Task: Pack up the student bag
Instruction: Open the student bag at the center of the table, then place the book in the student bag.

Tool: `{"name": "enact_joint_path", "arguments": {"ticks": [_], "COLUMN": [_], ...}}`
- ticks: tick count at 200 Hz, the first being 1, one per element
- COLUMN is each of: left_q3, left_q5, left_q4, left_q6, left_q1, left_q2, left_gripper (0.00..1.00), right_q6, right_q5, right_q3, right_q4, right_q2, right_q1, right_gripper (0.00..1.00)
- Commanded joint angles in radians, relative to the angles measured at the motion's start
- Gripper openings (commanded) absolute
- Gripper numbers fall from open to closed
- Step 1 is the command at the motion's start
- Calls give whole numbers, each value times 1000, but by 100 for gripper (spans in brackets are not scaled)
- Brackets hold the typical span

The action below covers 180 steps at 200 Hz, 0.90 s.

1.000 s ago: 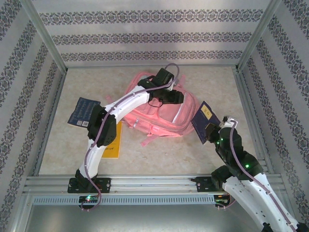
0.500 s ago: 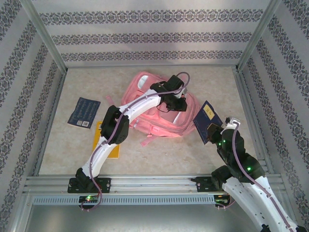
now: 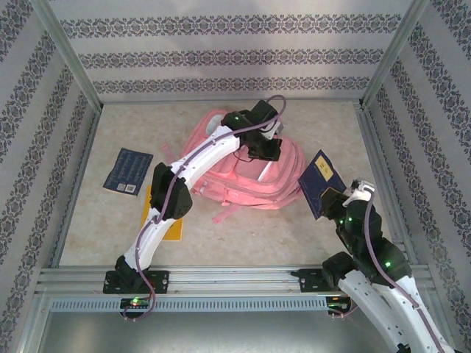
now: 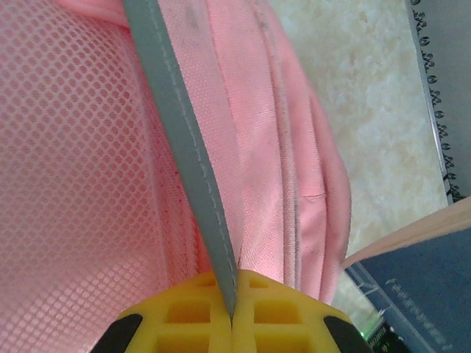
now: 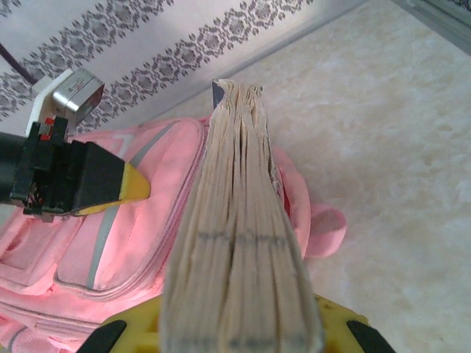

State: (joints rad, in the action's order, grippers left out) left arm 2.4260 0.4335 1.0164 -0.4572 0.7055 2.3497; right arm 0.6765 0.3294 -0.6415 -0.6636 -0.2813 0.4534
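Note:
The pink student bag (image 3: 239,180) lies in the middle of the table, and its mesh and fabric show close up in the left wrist view (image 4: 88,147). My left gripper (image 3: 266,145) is over the bag's upper right part. It is shut there (image 4: 232,318), its yellow pads pinching a grey strip (image 4: 176,132) of the bag's trim. My right gripper (image 3: 335,200) stands to the right of the bag, shut (image 5: 239,327) on a thick dark blue book (image 3: 321,182). The book's page edges (image 5: 235,220) face the wrist camera. In the right wrist view the bag (image 5: 140,257) lies beyond the book.
A dark blue booklet (image 3: 127,170) lies flat at the left. A yellow book (image 3: 171,219) lies partly under the left arm. Metal rails (image 3: 221,279) run along the near edge, and patterned walls close the other sides.
The left gripper has closed from open onto the bag's grey strip and barely shifted. The right arm has drifted a little to the right with the book.

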Motion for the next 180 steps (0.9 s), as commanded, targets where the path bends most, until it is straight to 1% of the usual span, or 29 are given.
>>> {"name": "enact_joint_path", "arguments": {"ticks": [1,44,64,86,111,138,150,165,180], "left_q3": [54,60,80,85,60,23,3,-23,-45], "left_q5": [-1,37,75,123,212,273,310,347,377], "left_q4": [81,84,84,74,36,-1,-23,-48,-68], "left_q6": [34,24,18,13,-1,-3,-6,-15,-15], "left_q1": [-48,-99,-120,-146,-175,-184,-185,-185,-185], "left_q2": [-150,-239,-259,-285,-315,-347,-364,-383,-404], "left_gripper": [0,0,0,0,0,0,0,0,0], "right_q6": [-15,14,31,65,135,245,335,463,544], "right_q5": [38,28,-17,-82,-211,-414,-516,-640,-691], "right_q3": [-60,-61,-35,-9,37,91,125,172,197], "right_q4": [28,42,82,126,220,387,496,691,815], "right_q2": [21,43,53,31,-25,-114,-163,-233,-295], "right_q1": [-9,-8,-9,-8,-8,-23,-41,-65,-74], "right_gripper": [0,0,0,0,0,0,0,0,0]}}
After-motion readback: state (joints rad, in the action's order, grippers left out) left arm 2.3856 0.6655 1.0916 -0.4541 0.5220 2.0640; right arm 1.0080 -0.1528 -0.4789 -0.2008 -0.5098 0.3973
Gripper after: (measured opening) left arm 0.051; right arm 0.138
